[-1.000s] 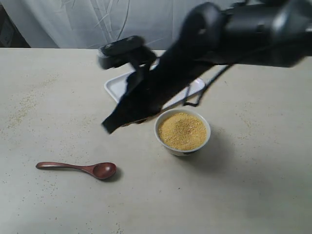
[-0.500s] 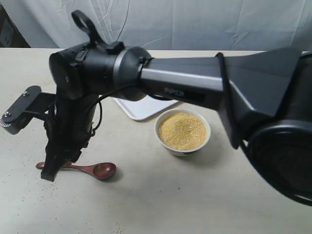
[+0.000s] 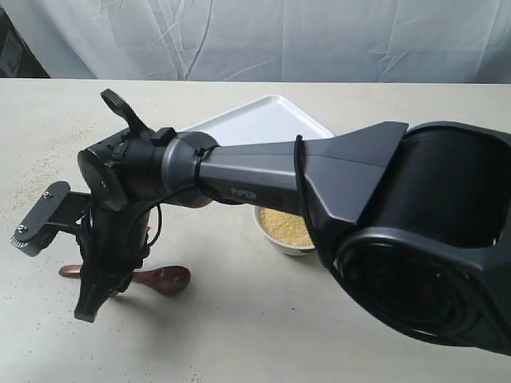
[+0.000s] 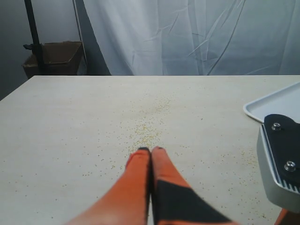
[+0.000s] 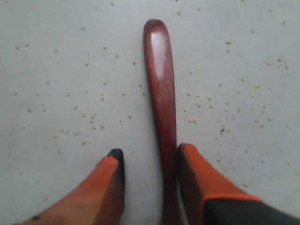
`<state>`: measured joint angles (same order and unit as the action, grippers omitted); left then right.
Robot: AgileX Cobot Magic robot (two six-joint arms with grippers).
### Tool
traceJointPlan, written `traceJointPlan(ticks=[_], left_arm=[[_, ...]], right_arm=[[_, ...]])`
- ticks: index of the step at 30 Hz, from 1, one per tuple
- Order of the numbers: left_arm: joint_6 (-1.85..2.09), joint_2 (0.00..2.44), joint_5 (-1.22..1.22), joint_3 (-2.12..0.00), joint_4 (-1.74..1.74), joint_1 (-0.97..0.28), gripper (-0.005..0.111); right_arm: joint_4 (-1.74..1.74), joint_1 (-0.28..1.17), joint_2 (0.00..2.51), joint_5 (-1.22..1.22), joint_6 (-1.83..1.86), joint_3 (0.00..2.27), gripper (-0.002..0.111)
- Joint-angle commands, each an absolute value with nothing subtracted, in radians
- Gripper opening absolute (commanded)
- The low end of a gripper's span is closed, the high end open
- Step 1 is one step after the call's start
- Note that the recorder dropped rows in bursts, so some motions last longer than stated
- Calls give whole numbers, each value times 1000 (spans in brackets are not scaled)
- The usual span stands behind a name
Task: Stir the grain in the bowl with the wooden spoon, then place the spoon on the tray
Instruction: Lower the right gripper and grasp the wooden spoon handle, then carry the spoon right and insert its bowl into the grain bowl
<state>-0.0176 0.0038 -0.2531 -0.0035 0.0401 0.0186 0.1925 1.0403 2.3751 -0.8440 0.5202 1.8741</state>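
The wooden spoon (image 3: 166,279) lies flat on the table at the front left, its handle (image 5: 159,84) running between the fingers of my right gripper (image 5: 150,152). That gripper is open, with one finger close against the handle and the other well clear. In the exterior view my right gripper (image 3: 92,299) points down over the handle, hiding most of it. Behind the arm stands the bowl (image 3: 270,236), partly hidden, with the grain (image 3: 286,226) in it. The tray (image 3: 255,124) lies beyond the bowl. My left gripper (image 4: 151,150) is shut and empty above the table.
Loose grains (image 4: 150,133) are scattered over the table. My right arm (image 3: 319,171) stretches across the middle of the scene and covers much of it. Its wrist camera bracket (image 3: 40,215) juts out to the left. A tray corner (image 4: 276,103) shows in the left wrist view.
My right arm swung from over the tray to the front left, then sank lower over the spoon handle. The spoon has not moved.
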Motion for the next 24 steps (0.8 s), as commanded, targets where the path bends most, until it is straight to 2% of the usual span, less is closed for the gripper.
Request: traceJointPlan(ticks=[1,4,12,16,19,24], left_arm=[[-18,0,-239,0,42,22,0],[-18,0,-239,0,42,22,0],[-18,0,-239,0,42,22,0],[-18,0,-239,0,42,22,0],[-18,0,-239,0,42,22,0],[-18,0,-239,0,42,22,0]], right_arm=[[189,1039,2381,-839,520,1880,25],[187,1037,2381,-842,510,1880,1],[50,1036,2327,-852,295,1880,0],[-95,1014,2246,-968,52,1880,0],[-203,947,2174,-1053,-192,1871,0],[-238,787,2020,-980,-450,1694,0]])
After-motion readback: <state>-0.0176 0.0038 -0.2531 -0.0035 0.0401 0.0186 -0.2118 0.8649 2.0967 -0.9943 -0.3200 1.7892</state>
